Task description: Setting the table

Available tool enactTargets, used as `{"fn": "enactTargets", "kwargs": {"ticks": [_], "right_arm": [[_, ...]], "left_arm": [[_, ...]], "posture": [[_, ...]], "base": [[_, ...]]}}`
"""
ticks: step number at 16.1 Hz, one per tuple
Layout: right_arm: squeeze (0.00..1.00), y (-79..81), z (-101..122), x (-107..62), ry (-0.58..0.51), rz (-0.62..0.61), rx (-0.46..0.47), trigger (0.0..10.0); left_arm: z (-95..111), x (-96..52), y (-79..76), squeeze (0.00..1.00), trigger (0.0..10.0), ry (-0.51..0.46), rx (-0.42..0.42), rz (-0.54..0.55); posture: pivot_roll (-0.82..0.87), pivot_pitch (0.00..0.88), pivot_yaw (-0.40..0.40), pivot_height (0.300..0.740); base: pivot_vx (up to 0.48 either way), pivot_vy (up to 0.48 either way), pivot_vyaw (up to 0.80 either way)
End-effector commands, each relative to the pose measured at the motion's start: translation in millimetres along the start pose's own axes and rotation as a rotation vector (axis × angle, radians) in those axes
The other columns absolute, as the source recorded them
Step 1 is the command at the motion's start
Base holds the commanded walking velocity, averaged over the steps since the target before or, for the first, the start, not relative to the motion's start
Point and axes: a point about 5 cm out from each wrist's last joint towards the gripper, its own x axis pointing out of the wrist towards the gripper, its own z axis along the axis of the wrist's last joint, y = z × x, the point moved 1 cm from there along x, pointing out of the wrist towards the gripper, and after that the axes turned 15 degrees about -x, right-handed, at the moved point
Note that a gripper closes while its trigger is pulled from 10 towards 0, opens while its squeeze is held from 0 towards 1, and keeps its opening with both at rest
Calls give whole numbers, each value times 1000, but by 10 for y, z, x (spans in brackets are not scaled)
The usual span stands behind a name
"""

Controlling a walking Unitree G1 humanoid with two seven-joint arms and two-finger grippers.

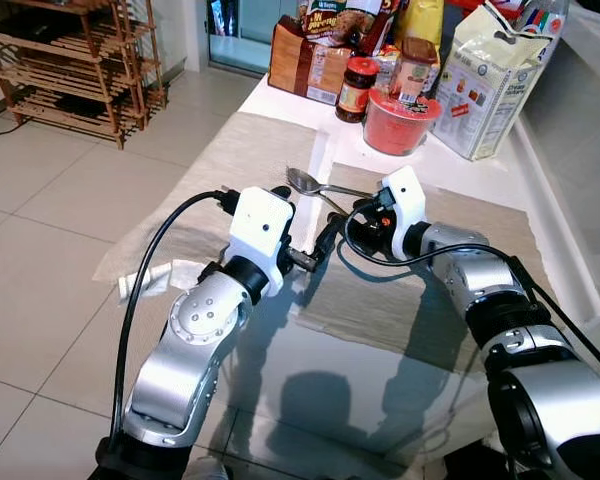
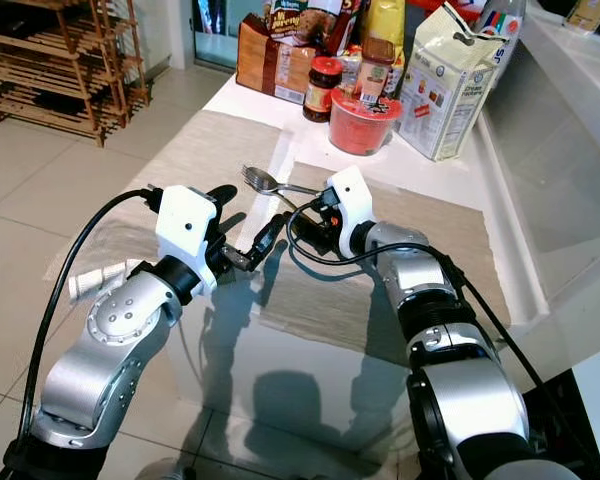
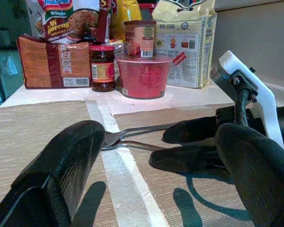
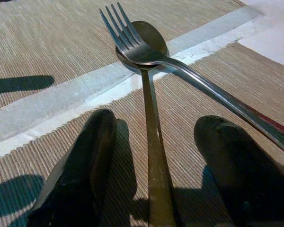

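Fork [image 4: 132,40] lies across spoon [image 4: 149,123] on woven placemats [image 1: 210,170], white table, tiled floor [image 1: 50,200]; tines point away from right gripper [image 4: 151,156], whose fingers straddle the spoon handle, apart; left gripper [image 3: 165,161] spread, empty.

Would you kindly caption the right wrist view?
Open right gripper straddling a spoon handle, a fork across its bowl.

Silver arms, white wrists, black cables
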Motion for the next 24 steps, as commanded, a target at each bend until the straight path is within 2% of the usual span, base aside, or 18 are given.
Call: {"fn": "enactTargets", "kwargs": {"ticks": [1, 2, 3, 17, 21, 24], "right_arm": [[0, 18, -70, 7, 31, -5, 18, 10000], [0, 32, -93, 15, 39, -8, 25, 10000], [0, 40, -141, 16, 57, -28, 29, 0], [0, 106, -266, -57, 49, -19, 100, 0], [0, -2, -41, -59, -56, -98, 78, 0], [0, -88, 214, -78, -155, -163, 34, 0]], "left_arm": [[45, -1, -57, 0, 10000, -12, 2, -17], [45, 0, -60, 0, 10000, -10, 1, -19], [52, 1, -61, 0, 10000, -7, 0, -21], [30, 33, -49, 0, 10000, 6, -47, -21], [29, 42, -46, 0, 10000, 4, -48, -19], [25, 52, -46, 0, 10000, 4, -47, -19]], "posture": [[187, 0, -129, 740], [187, 0, -128, 740], [184, 0, -126, 740], [156, 0, -120, 740], [154, 0, -120, 740], [148, 0, -118, 740]], "base": [[0, 0, 0], [0, 0, 0], [0, 0, 0], [0, 0, 0], [0, 0, 0], [0, 0, 0]]}}
